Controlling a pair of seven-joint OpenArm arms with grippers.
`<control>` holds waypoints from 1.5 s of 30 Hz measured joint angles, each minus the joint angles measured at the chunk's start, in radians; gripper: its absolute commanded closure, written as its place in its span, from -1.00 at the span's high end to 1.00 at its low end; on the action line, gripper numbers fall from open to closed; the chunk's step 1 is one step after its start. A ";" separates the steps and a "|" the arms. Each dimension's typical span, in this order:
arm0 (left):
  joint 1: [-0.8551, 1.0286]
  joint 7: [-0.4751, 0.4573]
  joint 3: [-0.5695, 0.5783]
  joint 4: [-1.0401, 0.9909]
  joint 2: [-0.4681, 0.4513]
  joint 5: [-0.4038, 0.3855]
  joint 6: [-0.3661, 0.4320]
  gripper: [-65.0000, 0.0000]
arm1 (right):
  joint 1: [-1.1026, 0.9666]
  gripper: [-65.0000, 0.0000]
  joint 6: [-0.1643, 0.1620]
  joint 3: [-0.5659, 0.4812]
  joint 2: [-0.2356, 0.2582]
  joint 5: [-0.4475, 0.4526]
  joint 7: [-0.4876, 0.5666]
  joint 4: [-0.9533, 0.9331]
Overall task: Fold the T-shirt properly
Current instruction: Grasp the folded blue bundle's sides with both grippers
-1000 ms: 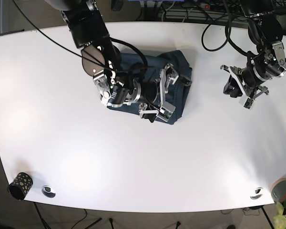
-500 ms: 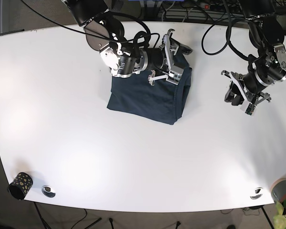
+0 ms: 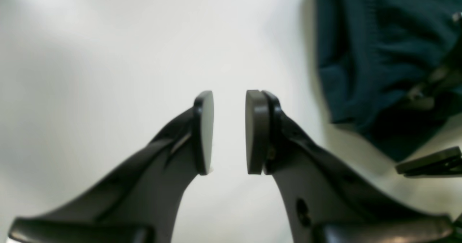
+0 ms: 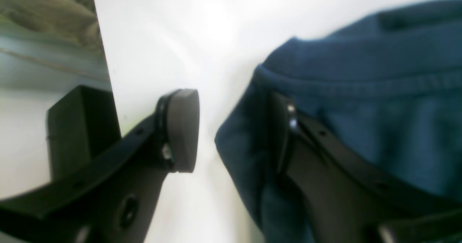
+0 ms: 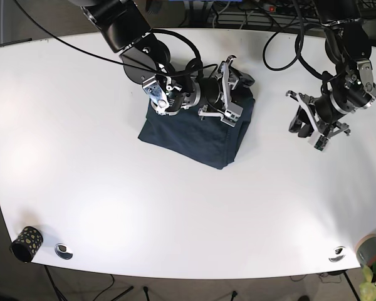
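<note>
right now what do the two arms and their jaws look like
Both arms are black with silver metal joints and black cables looping along them. The right gripper and left gripper carry black angular fingers ending in flat, rounded dark grey pads, with white brackets near the wrists.

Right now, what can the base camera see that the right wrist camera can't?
Only the base view shows the whole folded T-shirt, the left gripper off to the side over bare table, and a small black cup at the table's edge. Only the right wrist view shows the shirt's stitched hem up close, with the right gripper open, one of its jaws against the cloth's edge. Both show the dark blue shirt, the right gripper and the white table.
</note>
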 measured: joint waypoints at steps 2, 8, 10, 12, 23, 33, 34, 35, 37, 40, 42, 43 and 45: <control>0.000 0.000 0.031 0.016 0.001 -0.003 0.000 -0.55 | -0.003 -0.17 0.004 -0.001 0.022 0.005 0.003 0.065; -0.024 0.000 0.170 0.044 0.000 -0.007 -0.002 -0.55 | -0.020 -0.17 0.008 0.112 0.086 0.023 0.009 0.198; -0.028 -0.004 0.220 0.043 0.002 -0.007 -0.001 -0.55 | -0.024 -0.17 0.010 0.203 0.104 0.022 0.005 0.208; -0.029 -0.005 0.262 0.043 0.001 -0.004 -0.001 -0.55 | -0.023 -0.17 0.005 0.274 0.119 0.014 -0.002 0.207; -0.026 -0.004 0.480 -0.008 0.187 0.252 -0.002 -0.55 | 0.043 -0.37 0.009 0.492 0.242 0.006 0.003 0.119; -0.026 -0.008 0.480 -0.100 0.229 0.349 -0.002 -0.55 | 0.045 -0.49 0.010 0.491 0.280 -0.061 0.151 -0.120; -0.025 -0.008 0.480 -0.113 0.224 0.350 -0.002 -0.55 | 0.045 -0.49 0.010 0.491 0.276 -0.100 0.168 -0.134; -0.025 -0.008 0.475 -0.123 0.220 0.350 -0.002 -0.55 | 0.046 -0.50 0.010 0.491 0.270 -0.146 0.183 -0.149; -0.027 -0.013 0.462 -0.138 0.211 0.338 -0.002 -0.55 | 0.044 -0.50 0.009 0.493 0.248 -0.232 0.196 -0.176; -0.056 -0.024 0.454 -0.171 0.200 0.322 -0.005 -0.55 | 0.037 -0.50 0.010 0.498 0.215 -0.296 0.245 -0.183; -0.075 -0.038 0.454 -0.190 0.187 0.323 -0.005 -0.55 | 0.030 -0.50 0.011 0.495 0.203 -0.314 0.253 -0.181; -0.081 -0.047 0.455 -0.198 0.175 0.322 -0.006 -0.55 | 0.021 -0.50 0.011 0.494 0.200 -0.313 0.267 -0.177; -0.085 -0.059 0.454 -0.199 0.147 0.327 -0.005 -0.55 | 0.006 -0.50 0.013 0.494 0.204 -0.304 0.272 -0.163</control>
